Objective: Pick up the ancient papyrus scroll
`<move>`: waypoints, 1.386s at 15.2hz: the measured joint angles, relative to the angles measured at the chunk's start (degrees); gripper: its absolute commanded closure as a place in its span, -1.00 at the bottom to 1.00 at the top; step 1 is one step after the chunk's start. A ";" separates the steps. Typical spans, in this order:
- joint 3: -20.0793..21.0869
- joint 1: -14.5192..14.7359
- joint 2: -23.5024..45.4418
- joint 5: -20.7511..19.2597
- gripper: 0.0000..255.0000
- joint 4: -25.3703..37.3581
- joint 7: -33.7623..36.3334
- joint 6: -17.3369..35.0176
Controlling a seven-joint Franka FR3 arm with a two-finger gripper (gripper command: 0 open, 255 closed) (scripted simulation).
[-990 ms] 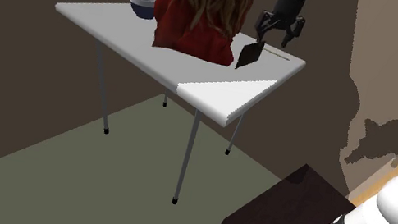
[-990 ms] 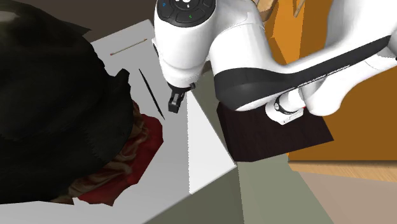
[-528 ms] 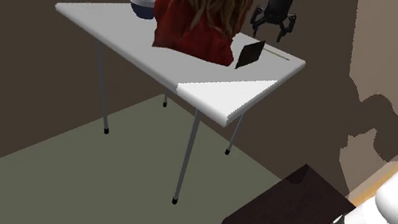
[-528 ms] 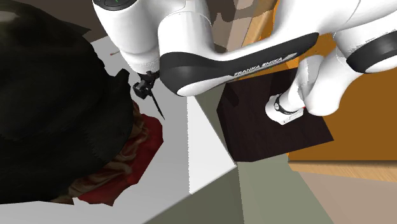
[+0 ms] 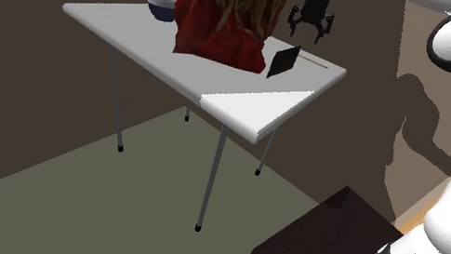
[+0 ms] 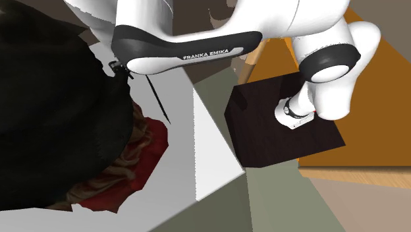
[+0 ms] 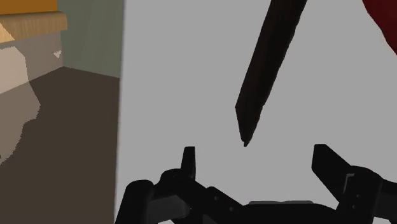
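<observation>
While fingers [image 7: 326, 164] gape, shoulder view shows bowl [image 5: 161, 5].

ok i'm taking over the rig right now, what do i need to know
End effector: open, holding nothing, hovering over the table.
Scroll: appears to be the thin dark sheet standing on edge on the table, beside the red-robed figure. Its near tip lies just ahead of the end effector, untouched.
Done: nothing grasped yet.
Left: line up on the sheet, descend, close, lift.
</observation>
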 measured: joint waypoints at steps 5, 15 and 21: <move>-0.67 -0.53 1.92 0.06 -1.00 1.11 1.65 1.09; -0.75 -0.80 0.65 0.03 1.00 -4.55 2.28 5.59; -0.75 -0.73 1.20 0.04 1.00 -3.52 2.20 4.81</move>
